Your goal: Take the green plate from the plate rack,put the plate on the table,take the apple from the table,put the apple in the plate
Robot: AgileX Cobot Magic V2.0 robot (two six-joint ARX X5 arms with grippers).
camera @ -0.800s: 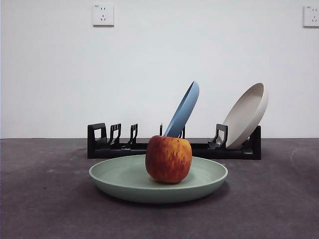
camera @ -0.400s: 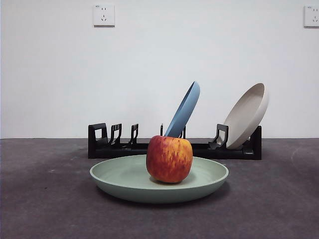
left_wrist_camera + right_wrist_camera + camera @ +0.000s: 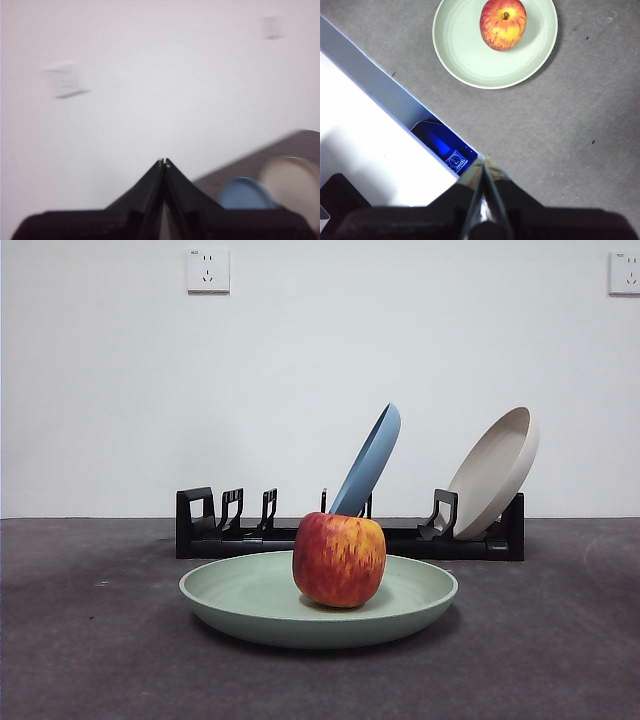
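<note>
We take the green plate [image 3: 318, 605] as our landmark. It lies flat on the dark grey tabletop [image 3: 80, 640], and we judge both placements complete. Behind the green plate stands the black plate rack [image 3: 350, 535], where a blue plate [image 3: 368, 462] and a beige plate [image 3: 493, 472] lean in their slots. The red apple [image 3: 339, 559] sits upright inside the green plate, near its centre, stem up in the right wrist view.

The right claw [image 3: 483, 165] hangs high above the tabletop, well clear of the green plate, jaws pressed together and holding nothing. The left claw [image 3: 164, 163] is likewise closed tight and empty, raised and pointing toward the wall beyond the rack.

Remaining risk, in our judgement, is small: the round apple could roll toward the rim if an arm or the tabletop were jolted.
</note>
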